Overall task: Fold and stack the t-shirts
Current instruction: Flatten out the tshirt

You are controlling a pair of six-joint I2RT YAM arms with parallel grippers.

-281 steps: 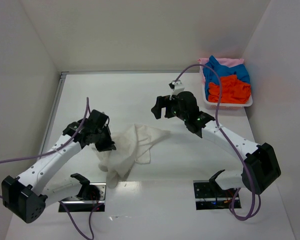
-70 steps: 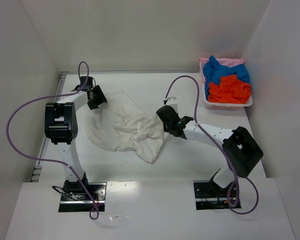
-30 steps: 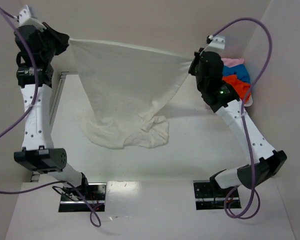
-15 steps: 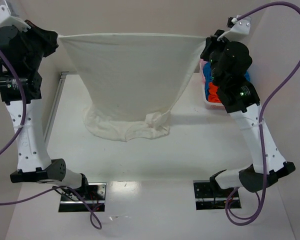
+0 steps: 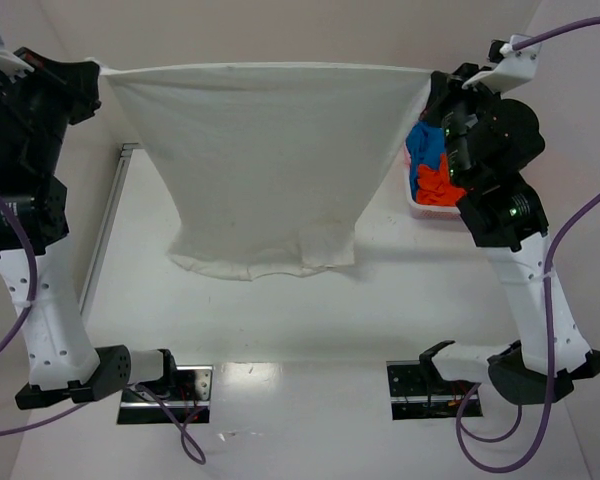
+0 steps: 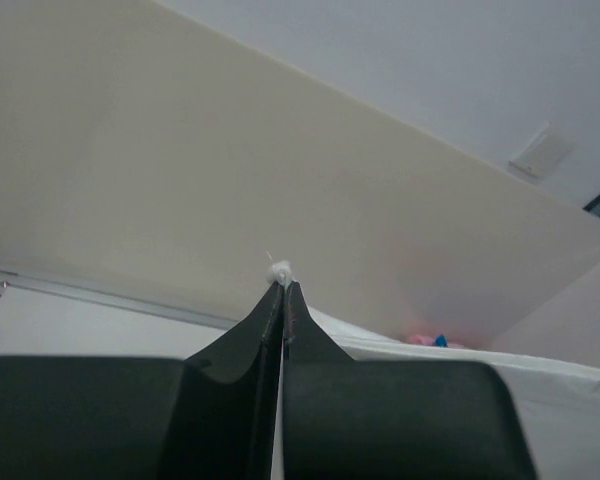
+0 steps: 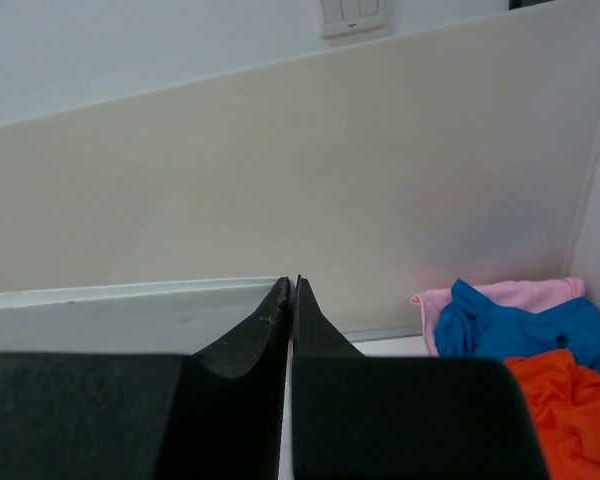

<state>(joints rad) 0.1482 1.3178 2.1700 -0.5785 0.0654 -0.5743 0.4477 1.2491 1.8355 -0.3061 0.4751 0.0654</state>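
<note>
A large off-white t-shirt (image 5: 265, 160) hangs stretched flat between both raised arms, its lower hem resting on the table. My left gripper (image 5: 98, 68) is shut on the shirt's top left corner; a tuft of cloth (image 6: 279, 271) pokes past its fingertips. My right gripper (image 5: 432, 76) is shut on the top right corner. A blue t-shirt (image 5: 428, 150), an orange-red one (image 5: 442, 187) and a pale pink one (image 7: 510, 294) lie heaped in the white tray (image 5: 412, 204) at the right.
White walls close in the table on the left, back and right. A metal rail (image 5: 108, 225) runs along the table's left edge. Purple cables (image 5: 580, 215) loop from both arms.
Both arms have risen and spread further apart, pulling the off-white shirt taut and lifting most of it off the table; its bunched lower part has smoothed out.
</note>
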